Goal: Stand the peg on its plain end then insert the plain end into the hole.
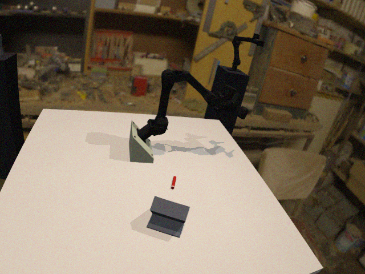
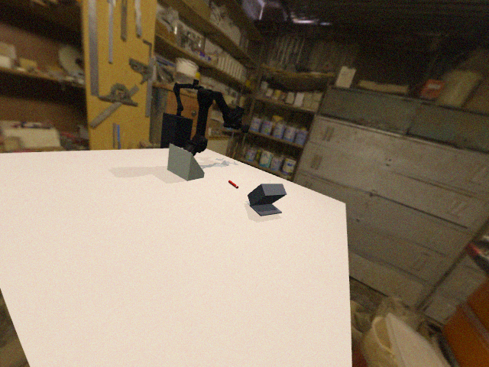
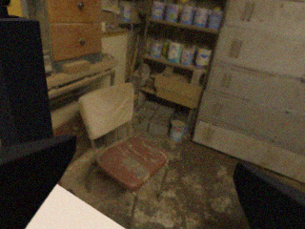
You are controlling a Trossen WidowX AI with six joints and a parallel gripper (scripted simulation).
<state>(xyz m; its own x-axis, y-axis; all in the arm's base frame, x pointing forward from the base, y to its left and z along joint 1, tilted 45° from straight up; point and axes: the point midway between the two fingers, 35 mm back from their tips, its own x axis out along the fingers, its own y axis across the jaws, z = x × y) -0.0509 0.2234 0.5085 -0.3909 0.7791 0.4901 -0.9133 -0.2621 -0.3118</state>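
The red peg (image 1: pixel 173 182) (image 2: pixel 233 183) lies flat on the white table (image 1: pixel 73 191) (image 2: pixel 157 256), apart from everything else. Its white band is too small to make out. The dark grey sloped panel stands in front of the peg, and its hole is hidden from the top and exterior views. My gripper (image 1: pixel 147 131) (image 2: pixel 194 147) (image 3: pixel 156 156) is raised by the black tower past the table's far right corner, far from the peg. In the wrist view its two dark fingers stand wide apart with nothing between them. That view looks out past a table corner (image 3: pixel 67 210) at the workshop floor.
The dark grey sloped panel with a flat flap (image 1: pixel 169 216) (image 2: pixel 266 195) stands on the table in front of the peg. A black tower (image 1: pixel 227 85) stands at the table's far edge. Another dark tower (image 1: pixel 8 112) stands off the left edge.
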